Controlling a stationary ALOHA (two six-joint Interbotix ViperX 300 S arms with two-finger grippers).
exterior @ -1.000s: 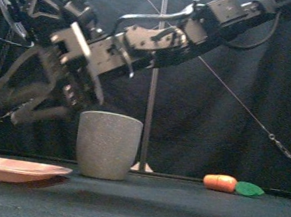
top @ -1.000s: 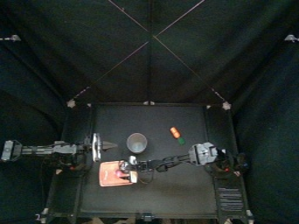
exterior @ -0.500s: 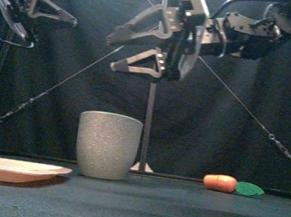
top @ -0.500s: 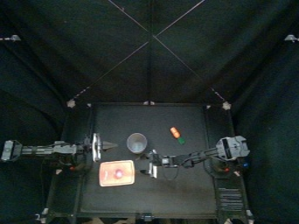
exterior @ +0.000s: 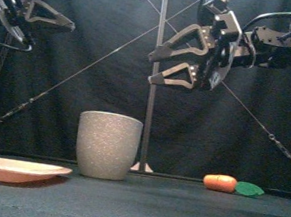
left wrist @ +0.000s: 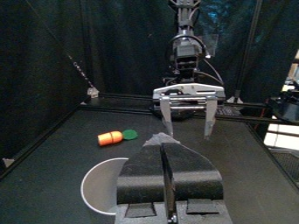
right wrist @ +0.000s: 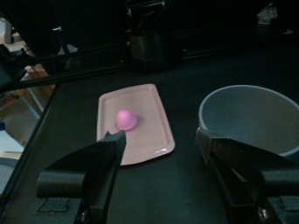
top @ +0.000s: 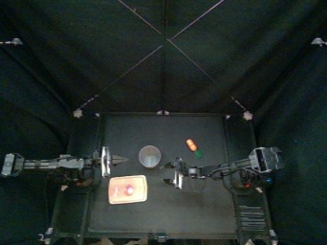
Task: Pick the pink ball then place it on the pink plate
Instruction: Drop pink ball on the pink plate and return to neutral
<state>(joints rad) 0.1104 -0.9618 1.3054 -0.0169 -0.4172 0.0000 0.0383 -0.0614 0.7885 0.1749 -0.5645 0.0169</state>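
On plate (right wrist: 147, 142), ball (right wrist: 125, 119) beyond right fingers (right wrist: 93, 162)

Pink ball (right wrist: 125, 119): small, egg-ish, pale pink, sitting on pink plate (right wrist: 146, 144), approx mid-plate, touching its surface. Plate: flat rect. tray w/ rounded corners and low rim, lying level on table (top: 192, 206), at approx 8 o'clock from table centre in top view. In front view, seen at far left, ball upright on it.
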